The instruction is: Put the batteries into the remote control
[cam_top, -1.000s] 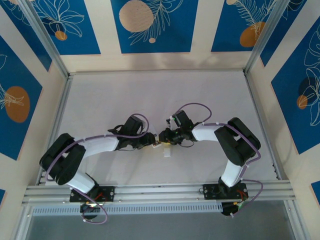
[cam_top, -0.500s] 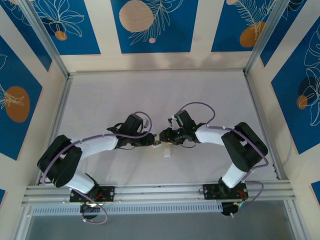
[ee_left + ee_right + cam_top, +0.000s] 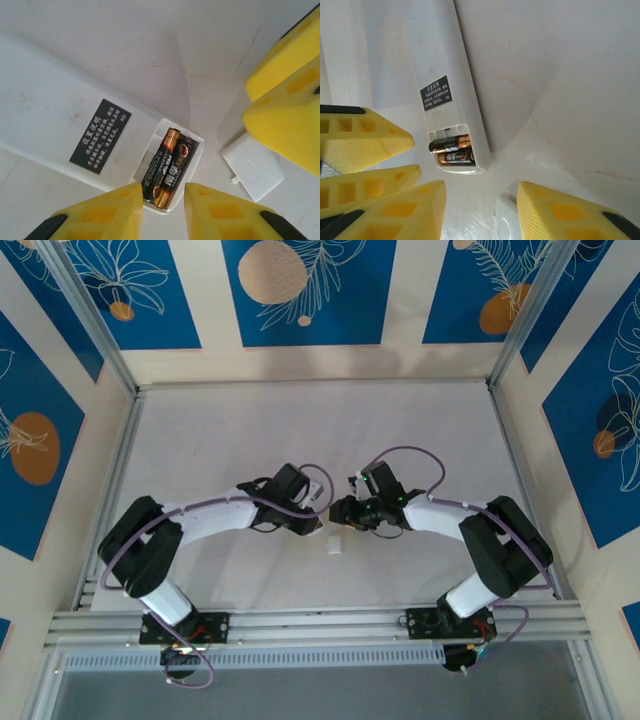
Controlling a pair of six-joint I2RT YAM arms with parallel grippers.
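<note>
My left gripper (image 3: 164,192) hangs over the open end of the remote control (image 3: 55,110), its yellow fingers (image 3: 105,212) apart and clamped on nothing, in the view from my left wrist. The remote control lies flat on the white table (image 3: 420,430) with its back turned up, a black label (image 3: 100,136) with white print stuck near the battery bay. The bay is uncovered, and the batteries (image 3: 170,164) lie inside it side by side, two dark cells with gold bands, crosswise to the handset. The bay's end shows in the gap between my left fingertips; whether they touch the casing I cannot tell. A small white cover piece (image 3: 252,167) lies on the table just beside that end, apart from the handset, partly hidden behind the yellow fingers of my right gripper (image 3: 248,102), which reach in from the right edge of the same view

Seen from my right wrist, my right gripper's fingers stand wide apart and hold nothing, with bare table and a corner of the cover piece between them. The remote control stretches away from them, its loaded bay at the near end. My left gripper's fingers sit just beside the bay, on its left in that view

From the overhead camera, my two arms bend in from either side and the grippers face each other tip to tip near the middle of the table
</note>
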